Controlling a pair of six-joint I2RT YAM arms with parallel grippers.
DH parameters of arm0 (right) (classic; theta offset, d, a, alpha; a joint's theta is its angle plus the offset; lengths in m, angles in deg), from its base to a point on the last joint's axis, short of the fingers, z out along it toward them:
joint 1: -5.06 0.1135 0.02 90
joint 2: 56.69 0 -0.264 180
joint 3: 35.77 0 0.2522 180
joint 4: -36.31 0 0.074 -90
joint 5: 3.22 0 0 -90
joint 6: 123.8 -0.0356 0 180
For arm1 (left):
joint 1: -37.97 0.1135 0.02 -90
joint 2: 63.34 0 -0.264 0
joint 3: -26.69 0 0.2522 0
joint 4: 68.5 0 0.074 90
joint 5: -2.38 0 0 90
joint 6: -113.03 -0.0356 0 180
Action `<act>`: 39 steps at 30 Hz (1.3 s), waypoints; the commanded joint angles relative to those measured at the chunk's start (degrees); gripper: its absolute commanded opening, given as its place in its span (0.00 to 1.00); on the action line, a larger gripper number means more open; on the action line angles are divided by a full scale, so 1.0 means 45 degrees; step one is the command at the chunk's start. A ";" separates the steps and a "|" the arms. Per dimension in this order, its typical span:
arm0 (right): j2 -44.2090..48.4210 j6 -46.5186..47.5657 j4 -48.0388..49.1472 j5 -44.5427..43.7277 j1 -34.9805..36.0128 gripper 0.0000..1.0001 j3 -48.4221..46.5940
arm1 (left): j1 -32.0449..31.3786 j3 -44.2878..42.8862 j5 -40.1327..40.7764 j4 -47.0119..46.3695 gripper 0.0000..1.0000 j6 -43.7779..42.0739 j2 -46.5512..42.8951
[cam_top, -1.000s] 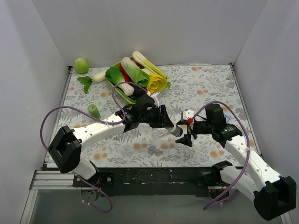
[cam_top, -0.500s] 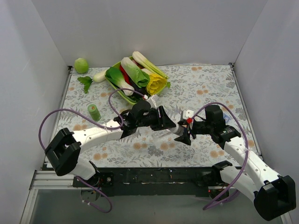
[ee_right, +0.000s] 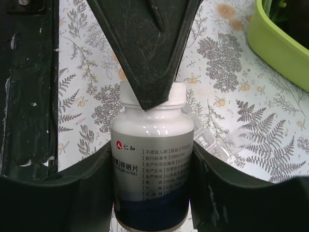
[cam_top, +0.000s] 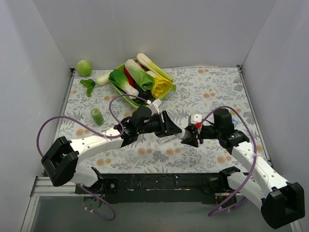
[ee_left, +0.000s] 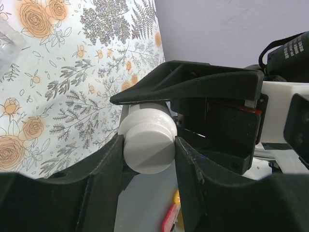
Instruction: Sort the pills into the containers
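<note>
Closed in over last second; now gripping cap [ee_left: 149, 142] tight with left fingers [ee_left: 96, 183], bottle [ee_right: 152, 164] with right fingers [ee_right: 72, 193]. Probably unscrewing next; nothing yet into organiser [ee_right: 215, 147] at bottle's 3 o'clock.

You have a green tray [ee_right: 280, 48] of vegetables [cam_top: 140, 75] at the far side of the floral cloth [cam_top: 212, 92]. Green ball [cam_top: 84, 67] in far-left corner. Small green bottle [cam_top: 98, 116] upright, left side.

My left gripper [ee_left: 148, 164] is pinching the cap of a white bottle [ee_left: 147, 137], one finger each side. Other arm's black finger [ee_left: 193, 79] lies along the bottle's upper side. Floral cloth [ee_left: 72, 72] behind.
</note>
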 commanded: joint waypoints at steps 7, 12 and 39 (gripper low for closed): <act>0.0333 0.0399 -0.0969 0.2088 -0.0236 0.04 -0.0461 | -0.0028 0.0258 0.0199 -0.0073 0.64 -0.0895 -0.1518; 0.0665 0.0751 -0.1634 0.2399 -0.0255 0.02 -0.0442 | -0.0028 0.0625 -0.0729 0.0534 0.93 -0.6701 -0.4013; 0.0060 0.3935 -0.4038 0.4022 -0.0138 0.02 -0.1321 | -0.2255 -0.0211 -0.1364 0.0631 0.33 -1.4417 -0.1990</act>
